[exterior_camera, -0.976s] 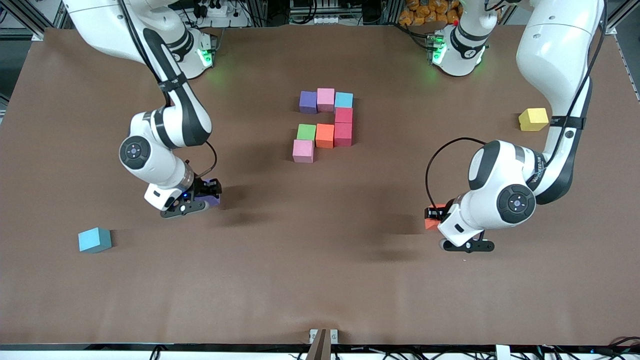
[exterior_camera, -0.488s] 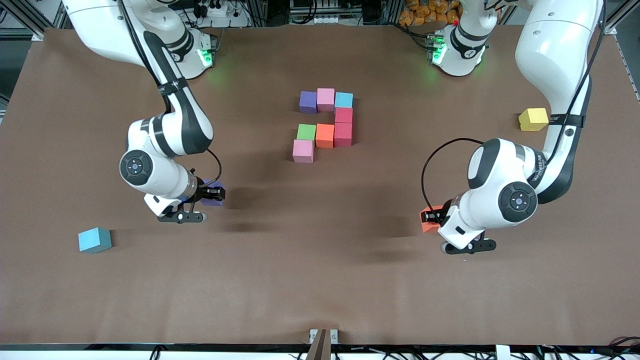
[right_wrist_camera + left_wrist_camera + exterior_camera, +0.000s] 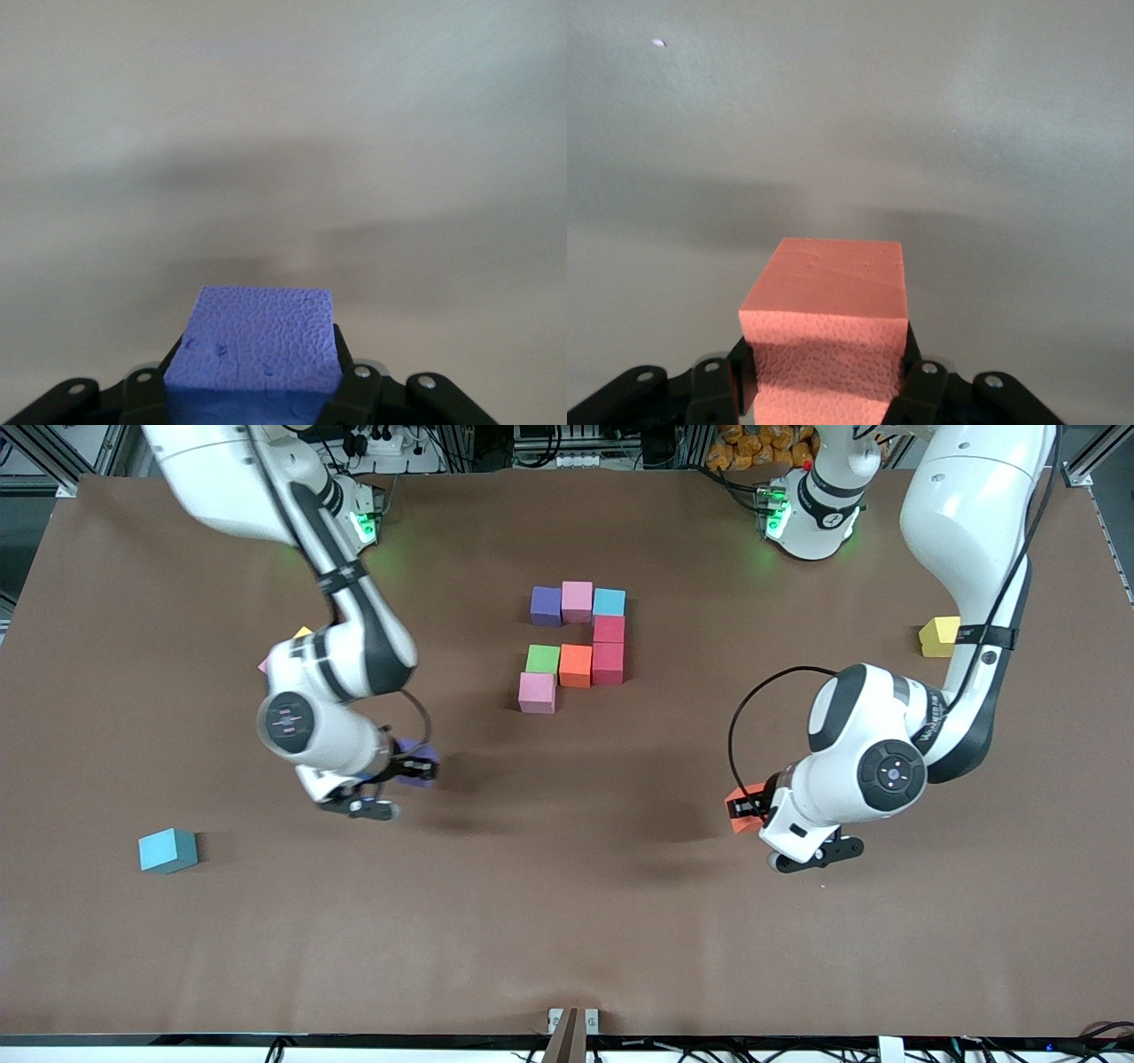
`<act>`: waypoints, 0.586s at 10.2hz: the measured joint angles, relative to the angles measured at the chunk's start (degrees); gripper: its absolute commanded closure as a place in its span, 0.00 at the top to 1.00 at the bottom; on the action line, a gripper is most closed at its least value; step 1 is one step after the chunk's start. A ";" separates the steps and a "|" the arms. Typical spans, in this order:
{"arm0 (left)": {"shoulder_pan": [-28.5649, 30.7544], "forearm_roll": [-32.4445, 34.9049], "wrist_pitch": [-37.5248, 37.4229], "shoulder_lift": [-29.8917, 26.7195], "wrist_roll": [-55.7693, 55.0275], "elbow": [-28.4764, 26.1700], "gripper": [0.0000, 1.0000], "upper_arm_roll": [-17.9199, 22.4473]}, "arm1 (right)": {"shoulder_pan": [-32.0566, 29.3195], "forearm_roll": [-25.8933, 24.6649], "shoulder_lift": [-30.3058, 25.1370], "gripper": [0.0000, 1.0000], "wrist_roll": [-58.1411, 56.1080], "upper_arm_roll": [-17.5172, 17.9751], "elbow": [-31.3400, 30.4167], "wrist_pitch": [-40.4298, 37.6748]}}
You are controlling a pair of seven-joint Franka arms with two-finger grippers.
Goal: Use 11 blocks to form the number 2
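Partial number 2 (image 3: 576, 646) sits upper centre of the front frame: purple, pink, light blue across the top row, red below the light blue, then green, orange, red, and one pink cube (image 3: 537, 693) starting the fourth row. Eight placed; three to go.

Right gripper (image 3: 409, 766), left-centre of frame, fingers clamped on a purple cube (image 3: 418, 763), up over bare tabletop (image 3: 567, 921). Left gripper (image 3: 746, 808), right-centre, fingers clamped on an orange-red cube (image 3: 737, 813), also airborne.

Risks (judgement):
- Both arms probably head for the same bottom row; wrists could collide.
- A cube lowered tight beside the pink cube may shove it and skew the digit.
- Foam could cling to a finger on release.

View differences: wrist views show each grip squarely, cube seated between fingers (image 3: 921, 385) (image 3: 353, 382), but no digit. Only the front view shows the digit, a spare light blue cube (image 3: 167, 850) at lower left, and a yellow cube (image 3: 937, 636) at right.
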 measured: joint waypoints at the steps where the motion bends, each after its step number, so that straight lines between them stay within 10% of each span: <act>1: -0.32 -0.01 0.13 0.00 -1.73 0.00 0.00 -0.29 | 2.21 1.48 1.03 0.28 2.28 0.02 0.55 0.32; 6: -0.60 -0.02 0.45 0.01 -3.60 0.02 0.00 -0.27 | 7.83 4.90 6.23 0.27 5.34 0.05 5.04 1.91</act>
